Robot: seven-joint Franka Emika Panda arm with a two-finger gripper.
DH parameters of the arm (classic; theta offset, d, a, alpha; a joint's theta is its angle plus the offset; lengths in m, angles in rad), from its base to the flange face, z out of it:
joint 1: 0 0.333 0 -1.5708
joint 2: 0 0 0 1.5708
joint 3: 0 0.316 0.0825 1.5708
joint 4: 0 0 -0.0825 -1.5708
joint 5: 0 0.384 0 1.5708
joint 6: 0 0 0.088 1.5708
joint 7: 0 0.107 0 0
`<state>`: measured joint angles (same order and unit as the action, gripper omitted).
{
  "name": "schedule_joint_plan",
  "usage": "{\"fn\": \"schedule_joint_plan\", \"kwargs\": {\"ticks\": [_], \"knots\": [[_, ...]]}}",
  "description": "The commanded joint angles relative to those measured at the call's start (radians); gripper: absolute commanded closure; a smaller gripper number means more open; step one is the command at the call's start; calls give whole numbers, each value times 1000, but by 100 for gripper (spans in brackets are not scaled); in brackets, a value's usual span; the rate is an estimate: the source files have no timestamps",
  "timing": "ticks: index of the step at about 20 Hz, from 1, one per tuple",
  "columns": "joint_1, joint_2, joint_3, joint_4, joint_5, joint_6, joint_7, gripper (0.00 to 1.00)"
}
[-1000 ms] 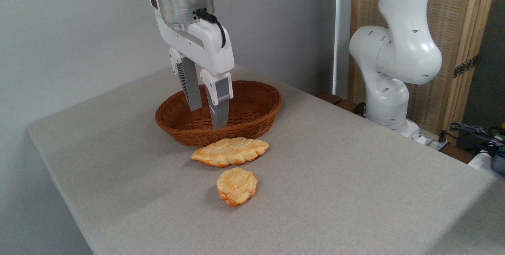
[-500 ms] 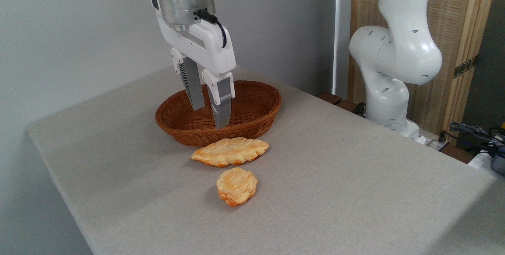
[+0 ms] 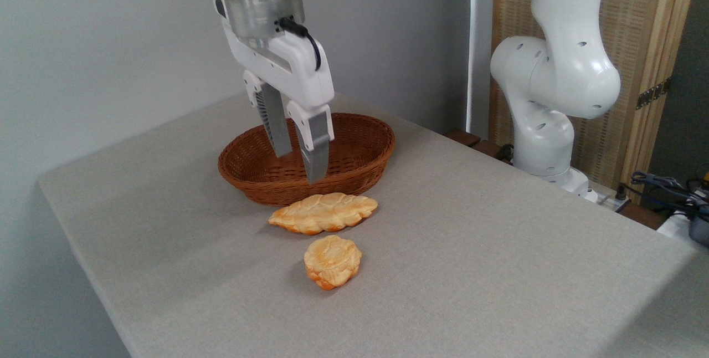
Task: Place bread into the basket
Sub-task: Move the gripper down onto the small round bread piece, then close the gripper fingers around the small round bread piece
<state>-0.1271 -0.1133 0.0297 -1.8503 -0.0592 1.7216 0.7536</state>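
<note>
a grey cloth-covered table stands against a plain pale wall, with a slatted wooden screen behind the arm's white base at the right.

the bread, a small roundish golden bun with a lumpy top, lies flat on the cloth well below and a little to the right of the pincer, nearer the camera, touching nothing. between it and the pincer lies the long braided loaf, just beside the near wall of the basket; whether loaf and wicker touch cannot be told. the basket sits right behind the pincer, oval, reddish-brown and with nothing visible in it.

the pincer hangs point-down in front of the basket's hollow, its two grey fingers fully spread and gripping nothing.

by the look of it the task is barely begun: the bun is not yet grasped and not yet lifted. what is left is to bring the pincer over the bun, close on it, carry it across the long loaf and let it go inside the basket.

no brand, label or readable writing shows on the arm, the basket or the breads.
</note>
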Motion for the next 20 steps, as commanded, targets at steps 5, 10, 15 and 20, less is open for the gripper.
{"fn": "schedule_joint_plan", "kwargs": {"ticks": [5,10,15,20], "knots": [[12,-5,44,-167,70,142,73,0],[12,18,59,-214,100,246,75,0],[12,40,59,-259,128,325,75,0],[9,43,58,-276,130,335,75,0]]}}
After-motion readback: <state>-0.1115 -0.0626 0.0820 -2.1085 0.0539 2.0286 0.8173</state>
